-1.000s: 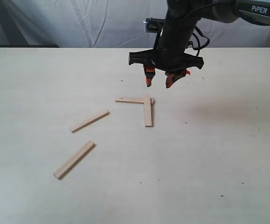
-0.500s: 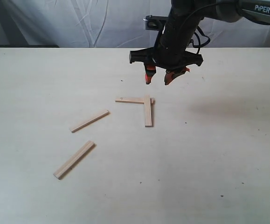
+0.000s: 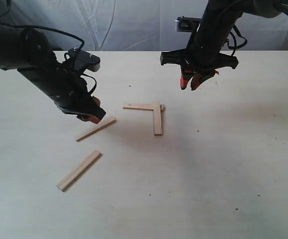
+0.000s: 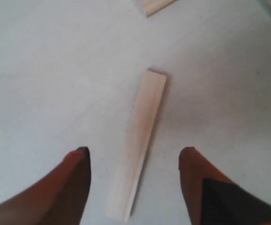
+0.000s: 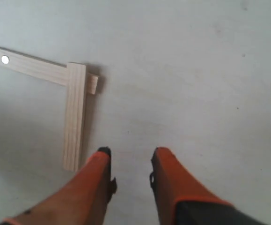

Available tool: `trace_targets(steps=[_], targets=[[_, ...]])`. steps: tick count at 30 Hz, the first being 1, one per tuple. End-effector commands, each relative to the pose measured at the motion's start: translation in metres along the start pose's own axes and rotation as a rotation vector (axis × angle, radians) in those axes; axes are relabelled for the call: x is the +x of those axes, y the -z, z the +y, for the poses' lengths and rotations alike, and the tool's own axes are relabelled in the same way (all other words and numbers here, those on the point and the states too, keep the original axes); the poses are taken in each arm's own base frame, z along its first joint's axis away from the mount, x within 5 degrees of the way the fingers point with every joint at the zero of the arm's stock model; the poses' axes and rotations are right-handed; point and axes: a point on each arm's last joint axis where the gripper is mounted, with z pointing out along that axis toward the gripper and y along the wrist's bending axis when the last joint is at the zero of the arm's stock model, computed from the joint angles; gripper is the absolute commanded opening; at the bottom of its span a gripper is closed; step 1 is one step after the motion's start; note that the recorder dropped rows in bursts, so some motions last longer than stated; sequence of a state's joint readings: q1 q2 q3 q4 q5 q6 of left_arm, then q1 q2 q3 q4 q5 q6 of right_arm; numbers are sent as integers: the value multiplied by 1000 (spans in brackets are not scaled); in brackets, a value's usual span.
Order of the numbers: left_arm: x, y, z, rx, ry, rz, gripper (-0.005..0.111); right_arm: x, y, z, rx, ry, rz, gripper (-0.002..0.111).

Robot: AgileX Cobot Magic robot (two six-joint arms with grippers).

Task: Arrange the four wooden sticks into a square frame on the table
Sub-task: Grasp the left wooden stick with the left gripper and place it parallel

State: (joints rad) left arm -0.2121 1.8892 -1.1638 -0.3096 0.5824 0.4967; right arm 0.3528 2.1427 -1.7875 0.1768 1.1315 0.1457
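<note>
Left wrist view has the left end effector (image 4: 134,154) spread wide and empty, its orange fingers (image 4: 76,176) straddling a thin pale wooden stick (image 4: 137,150) that lies flat on the cream table (image 4: 41,70). For a good grip, descend centred, close across the stick's narrow width near mid-length, then lift it level. A holed pale strip (image 3: 140,106) and a crossing pale strip (image 3: 157,122) already meet in an L corner. A wider fourth strip (image 3: 79,170) lies apart. The right end effector (image 3: 193,83) hovers beyond that corner, narrowly parted, holding nothing.

Left end effector (image 4: 134,152) spread wide, right end effector (image 5: 132,152) narrowly parted
</note>
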Motion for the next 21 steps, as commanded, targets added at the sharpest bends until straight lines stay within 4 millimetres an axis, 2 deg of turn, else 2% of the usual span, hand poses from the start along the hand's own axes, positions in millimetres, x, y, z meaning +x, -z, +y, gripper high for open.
trace_targets(steps=[1, 8, 10, 11, 12, 13, 16, 17, 19, 21], targets=[[0, -19, 3, -25, -26, 6, 55, -1, 1, -2, 11, 32, -8, 38], [16, -48, 3, 24, 4, 122, 53, -1, 1, -3, 11, 40, -8, 38], [20, -51, 1, 46, 13, 160, 30, -1, 1, -3, 11, 40, -8, 38], [20, -51, -1, 61, 34, 167, 10, -1, 1, -3, 11, 40, -8, 38], [17, -47, -3, 84, 69, 156, 1, -1, 1, -3, 11, 40, -11, 38], [12, -44, -4, 98, 97, 144, 0, -2, 1, -3, 12, 41, -18, 38], [-16, -13, -15, 161, 275, 4, 0, -3, 1, -5, 36, 53, -28, 38], [-21, -8, -20, 174, 299, -37, 0, -3, 1, -5, 37, 54, -36, 38], [-32, -12, -37, 169, 317, -113, 0, -5, 1, -5, 37, 56, -52, 38], [-38, -29, -54, 137, 351, -171, 0, -4, 1, -5, 38, 56, -47, 38]])
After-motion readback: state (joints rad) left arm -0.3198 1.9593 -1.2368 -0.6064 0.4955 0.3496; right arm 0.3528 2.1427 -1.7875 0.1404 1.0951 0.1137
